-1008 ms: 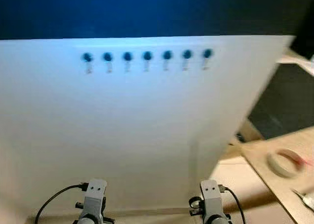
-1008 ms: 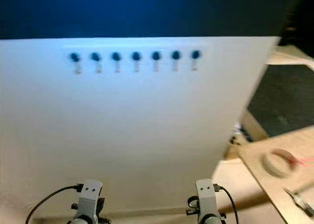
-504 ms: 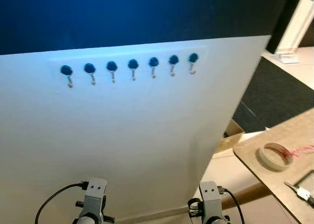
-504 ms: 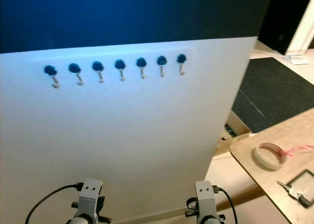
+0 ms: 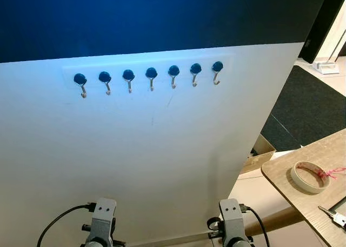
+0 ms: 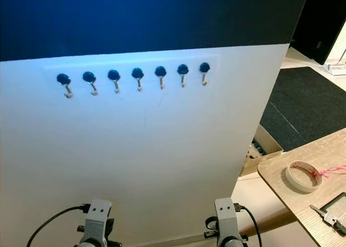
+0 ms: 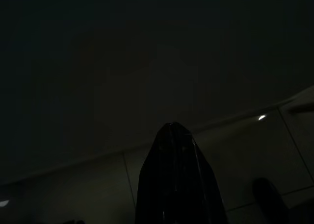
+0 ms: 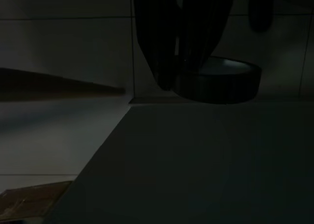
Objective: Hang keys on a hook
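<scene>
Keys (image 5: pixel 339 219) far right of right gripper (image 8: pixel 179 69)

**Count of items in view**

Hooks (image 5: pixel 151 74): seven, blue-capped with metal hooks below, set in one row along a pale strip on the white panel (image 5: pixel 135 166).
White panel: one, upright.
Rolls of tape (image 5: pixel 310 176): two, one lying flat on the wooden table (image 5: pixel 289 185) and a black one held in the right gripper.
Wooden table: one, at the robot's right.
Keys (image 5: pixel 336 217): one small metal bunch at the table's near edge; the number of keys in it cannot be told.
Dark floor mat (image 6: pixel 308 104): one, beyond the table.
Robot arms: two, the left arm (image 5: pixel 101 225) and the right arm (image 5: pixel 233 225), both low in front of the panel.
</scene>
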Tool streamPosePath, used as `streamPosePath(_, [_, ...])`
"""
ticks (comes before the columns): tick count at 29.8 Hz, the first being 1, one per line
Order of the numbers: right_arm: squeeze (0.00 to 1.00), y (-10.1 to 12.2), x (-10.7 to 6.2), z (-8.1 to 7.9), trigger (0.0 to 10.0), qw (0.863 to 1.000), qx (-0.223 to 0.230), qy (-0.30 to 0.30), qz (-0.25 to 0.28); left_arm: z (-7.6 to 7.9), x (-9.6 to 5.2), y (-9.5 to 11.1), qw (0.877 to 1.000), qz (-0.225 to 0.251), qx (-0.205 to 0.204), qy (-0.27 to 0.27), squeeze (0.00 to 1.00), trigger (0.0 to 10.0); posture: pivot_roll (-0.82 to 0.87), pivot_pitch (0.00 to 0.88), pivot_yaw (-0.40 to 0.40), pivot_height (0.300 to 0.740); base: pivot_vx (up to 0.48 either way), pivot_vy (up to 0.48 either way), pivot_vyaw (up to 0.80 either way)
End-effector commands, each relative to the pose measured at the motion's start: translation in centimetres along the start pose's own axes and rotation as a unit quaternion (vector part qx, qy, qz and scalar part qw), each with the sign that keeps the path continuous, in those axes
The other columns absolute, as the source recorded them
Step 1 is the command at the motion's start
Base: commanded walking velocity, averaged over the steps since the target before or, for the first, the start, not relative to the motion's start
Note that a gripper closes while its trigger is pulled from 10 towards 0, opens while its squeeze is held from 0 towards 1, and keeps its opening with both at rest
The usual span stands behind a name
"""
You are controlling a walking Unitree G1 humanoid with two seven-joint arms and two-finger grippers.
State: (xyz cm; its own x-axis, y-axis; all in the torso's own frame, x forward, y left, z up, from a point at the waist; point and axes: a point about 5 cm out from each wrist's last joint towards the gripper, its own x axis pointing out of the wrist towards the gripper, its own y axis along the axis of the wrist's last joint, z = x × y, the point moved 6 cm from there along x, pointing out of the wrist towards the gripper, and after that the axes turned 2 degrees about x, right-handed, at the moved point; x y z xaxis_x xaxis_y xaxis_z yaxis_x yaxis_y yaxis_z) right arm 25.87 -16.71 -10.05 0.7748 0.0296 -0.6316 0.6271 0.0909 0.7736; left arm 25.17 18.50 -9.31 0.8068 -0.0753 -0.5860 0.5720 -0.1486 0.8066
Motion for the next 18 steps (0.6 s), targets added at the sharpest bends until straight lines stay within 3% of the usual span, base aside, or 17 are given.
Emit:
streamPosePath(1, [0.0,-0.24,0.0,-0.19,10.0,1.0,-0.005,0.005,-0.007,-0.24,-0.22,-0.62,1.0,-0.009,-0.008,0.004,0.03,10.0,0.03,0.009,0.018,0.74,0.0,0.0,0.0])
streamPosePath(4, [0.0,-0.31,-0.03,-0.19,10.0,1.0,-0.005,0.005,-0.008,-0.25,-0.22,-0.62,1.0,-0.008,-0.009,0.005,0.03,10.0,0.03,0.01,0.017,0.74,0.0,0.0,0.0])
streamPosePath(18, [0.0,-0.7,-0.18,-0.25,10.0,1.0,-0.003,0.005,-0.011,-0.36,-0.28,-0.64,1.0,-0.007,-0.01,0.005,0.03,10.0,0.03,0.015,0.021,0.74,-0.256,0.0,0.0])
